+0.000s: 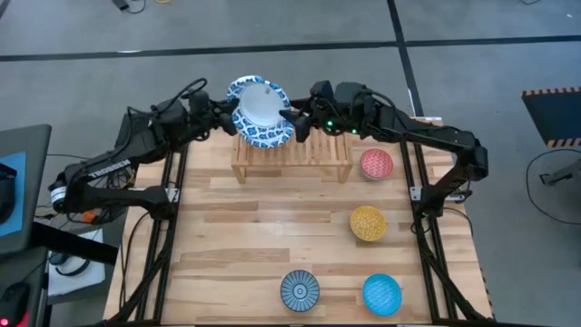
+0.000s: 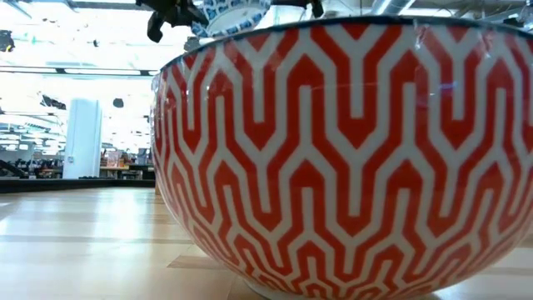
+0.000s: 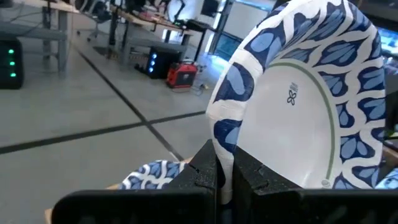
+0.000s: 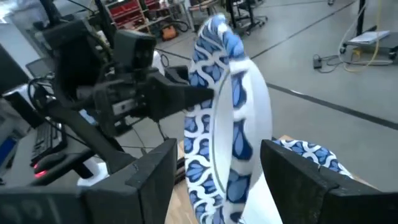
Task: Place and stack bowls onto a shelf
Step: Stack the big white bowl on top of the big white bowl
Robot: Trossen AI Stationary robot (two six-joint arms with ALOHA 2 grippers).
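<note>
Left gripper clamped onto rim of patterned bowl, held tilted above shelf at its left end. Right gripper spread wide, fingers straddling the opposite rim without gripping.

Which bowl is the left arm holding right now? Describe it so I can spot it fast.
Start at the wooden shelf along the table's far edge. Above its left end, between both arms, hangs a wide blue-and-white patterned bowl, the left gripper's fingers shut on its rim. Unlike the small bowls resting on the table, it is in the air and has a plain white centre.
</note>
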